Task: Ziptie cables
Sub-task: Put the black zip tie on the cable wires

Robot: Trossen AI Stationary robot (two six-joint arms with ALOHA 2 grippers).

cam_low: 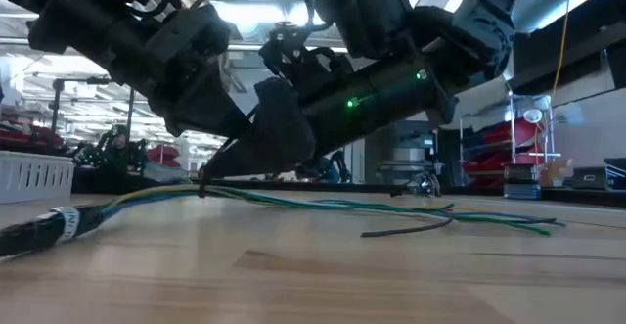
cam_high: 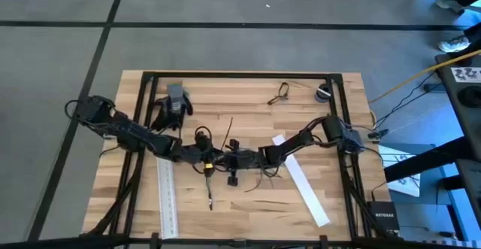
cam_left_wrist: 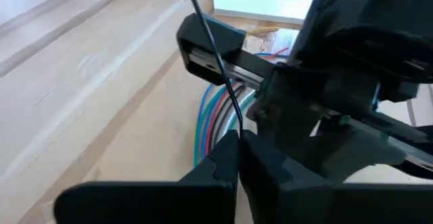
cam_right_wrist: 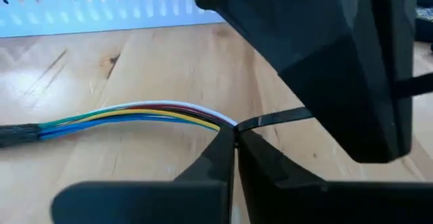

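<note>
The limp, light bundle of thin multicoloured cables (cam_right_wrist: 128,112) suits gripping at its black sheathed end; both left pincer (cam_left_wrist: 237,139) and right pincer (cam_right_wrist: 235,135) pinch a thin black ziptie strand (cam_left_wrist: 213,48) beside it.

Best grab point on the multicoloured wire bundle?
Take the multicoloured wire bundle at its black sheathed end, from above, fingers across it. There the strands are bound into one round section lying on the wooden table; farther along they splay.

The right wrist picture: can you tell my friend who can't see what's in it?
The right gripper is shut on a thin black zip tie beside the cables, a bunch of coloured wires lying on the wooden table. A white slotted strip lies behind.
</note>
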